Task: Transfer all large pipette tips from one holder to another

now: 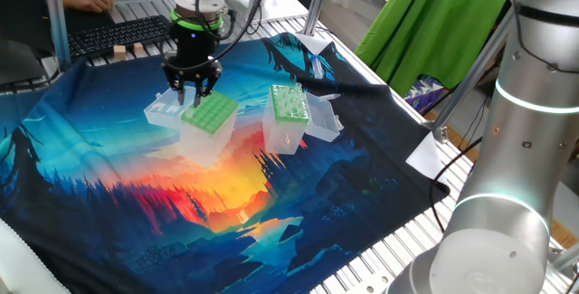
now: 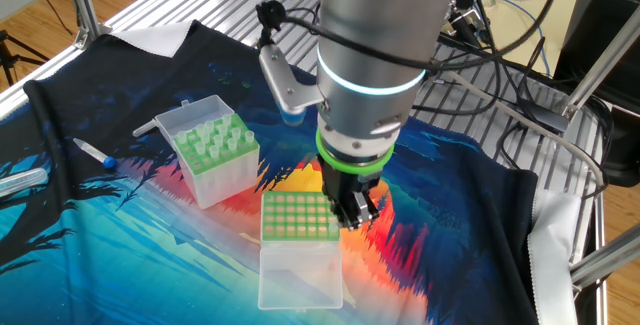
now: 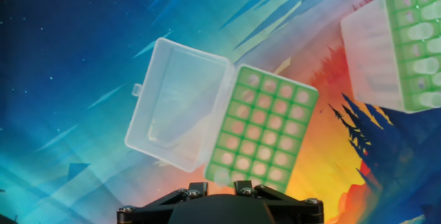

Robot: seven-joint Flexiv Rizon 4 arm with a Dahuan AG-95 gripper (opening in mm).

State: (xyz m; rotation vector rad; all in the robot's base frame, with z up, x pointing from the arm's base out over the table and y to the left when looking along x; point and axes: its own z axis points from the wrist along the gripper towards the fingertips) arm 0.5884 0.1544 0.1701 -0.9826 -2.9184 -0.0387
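Note:
The wide-holed light-green holder [image 2: 212, 143] stands open, and several whitish large pipette tips [image 2: 205, 137] rest in its holes. It also shows in one fixed view [image 1: 289, 102] and at the hand view's top right [image 3: 406, 45]. The finely holed green holder [image 2: 297, 215] [image 1: 211, 111] [image 3: 262, 127] lies with its clear lid [image 3: 179, 107] folded open. My gripper [image 2: 357, 217] [image 1: 193, 95] [image 3: 221, 182] hovers just above this holder's edge. Its fingers stand close together. A pale blur lies between them, and I cannot tell whether it is a tip.
A printed cloth [image 1: 109, 194] covers the table. A blue-capped tube [image 2: 95, 153] lies left of the wide-holed holder. A keyboard [image 1: 118, 33] and a person's hand [image 1: 86, 0] are at the far edge. Part of my own arm [image 1: 516, 149] stands at the right.

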